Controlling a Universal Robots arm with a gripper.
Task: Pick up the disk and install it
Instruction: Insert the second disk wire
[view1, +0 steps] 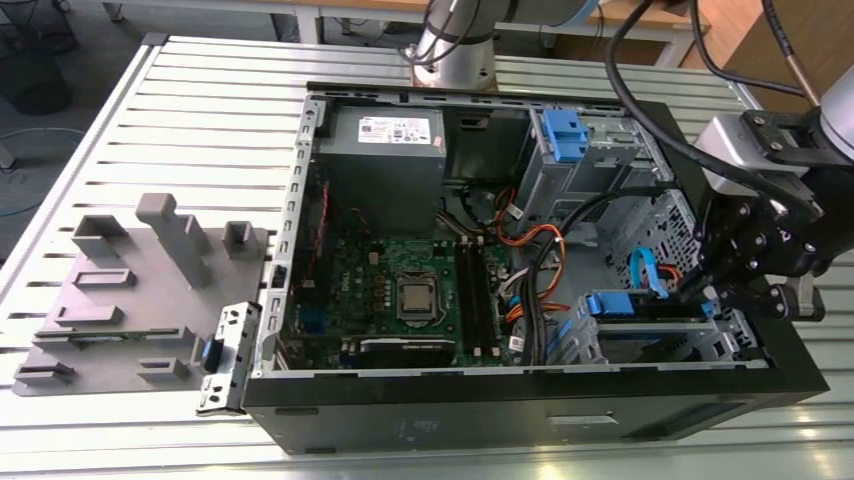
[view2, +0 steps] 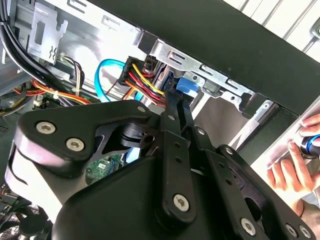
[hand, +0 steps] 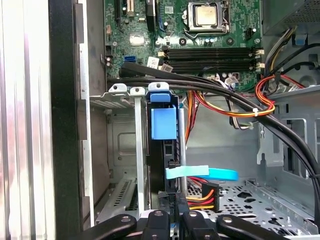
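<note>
Your gripper (view2: 175, 97) was pinched nearly closed on the blue bracket edge of the disk (hand: 163, 122), which stood on edge in the bay at the exterior view's lower right. You should have judged it dense, rigid and shock-sensitive, best held by the bracket.

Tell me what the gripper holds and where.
The gripper seems to pinch the disk, edge-on in the drive bay, by its end opposite the blue tab.

Tool (view2: 174, 101) at disk (view2: 187, 84) in PC case (view2: 225, 40)

disk (hand: 163, 122) blue-framed | motherboard (hand: 210, 30) green | case (view1: 534, 410) black | fixture (view1: 134, 290) grey
</note>
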